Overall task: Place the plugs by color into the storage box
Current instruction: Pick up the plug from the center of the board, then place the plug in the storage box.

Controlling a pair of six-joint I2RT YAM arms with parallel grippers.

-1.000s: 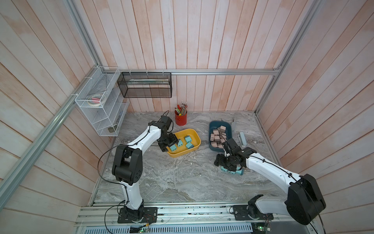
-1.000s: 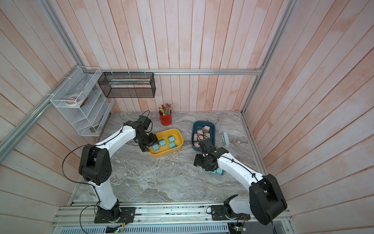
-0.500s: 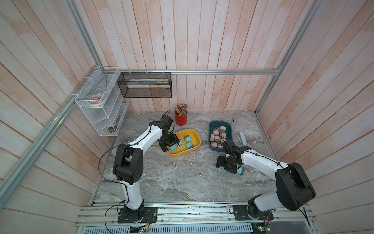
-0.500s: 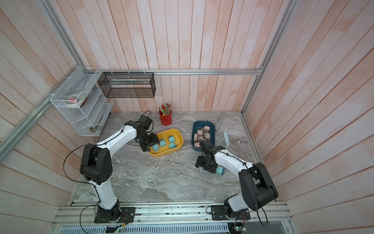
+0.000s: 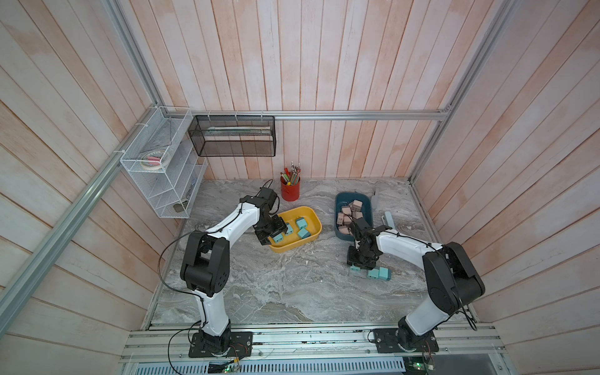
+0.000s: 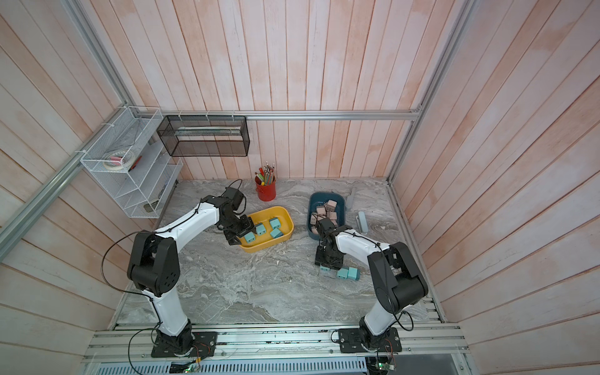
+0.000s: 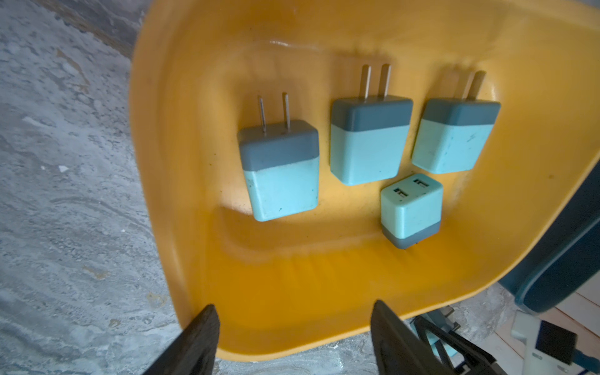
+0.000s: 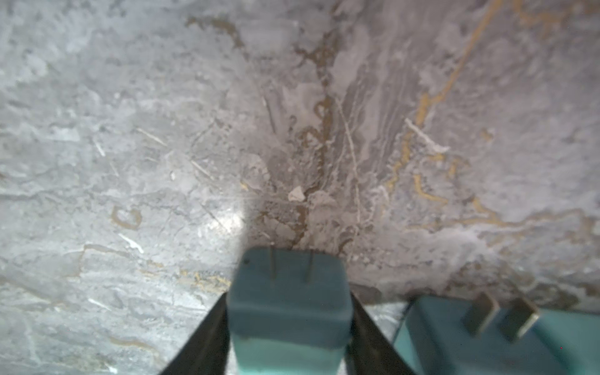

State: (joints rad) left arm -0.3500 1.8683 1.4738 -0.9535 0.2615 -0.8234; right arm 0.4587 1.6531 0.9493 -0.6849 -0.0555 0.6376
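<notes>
My right gripper (image 8: 289, 297) is low over the table, shut on a teal plug (image 8: 289, 311) whose prongs point away from the wrist camera; the plug (image 5: 355, 268) peeks out under the gripper (image 5: 359, 264) in both top views. Two more teal plugs (image 5: 380, 273) lie just beside it on the marble. Over the near end of the yellow box (image 5: 293, 248) my left gripper (image 7: 293, 306) stands open, holding nothing. Several teal plugs (image 7: 370, 143) lie in that yellow box (image 7: 292, 276). The blue box (image 5: 367, 203) holds several pink plugs (image 5: 349, 211).
A red pencil cup (image 5: 290, 191) stands behind the yellow box. A pale grey-blue object (image 5: 388, 218) lies to the right of the blue box. A white wire rack (image 5: 162, 168) and a black mesh basket (image 5: 233, 136) hang on the walls at the back left.
My right gripper has closed its jaws on the teal plug on the table, and the right arm's elbow has swung in. The left arm has hardly moved.
</notes>
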